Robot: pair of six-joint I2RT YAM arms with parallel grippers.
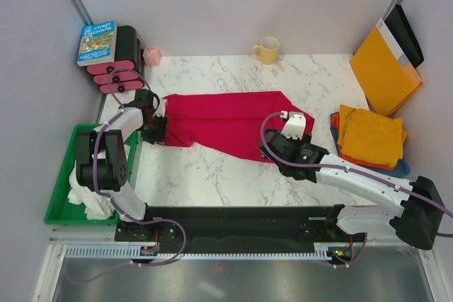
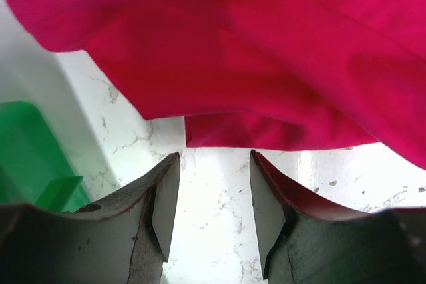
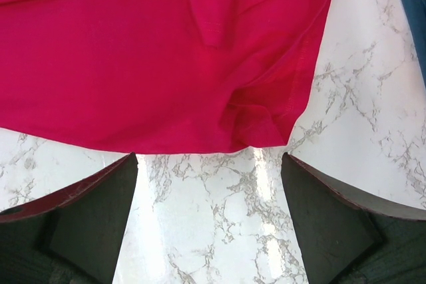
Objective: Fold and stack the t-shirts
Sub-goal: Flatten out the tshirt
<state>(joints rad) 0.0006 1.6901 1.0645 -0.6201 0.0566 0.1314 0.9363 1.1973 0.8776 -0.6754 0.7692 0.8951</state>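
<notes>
Crimson t-shirt lies as a long strip mid table, left gripper part-open & right gripper wide open at its ends, both empty, prob. set to pinch edges for next fold.

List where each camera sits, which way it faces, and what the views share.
Top external: above and behind the arm bases, looking down on the marble table; both arms show, left gripper and right gripper at opposite ends of the crimson t-shirt.
Left wrist: on the left arm, looking down past its open fingers at the shirt's edge; green bin at left.
Right wrist: on the right arm, looking down past its wide-open fingers at the shirt's hem corner.
Shared: all three show the crimson t-shirt and marble table.
</notes>
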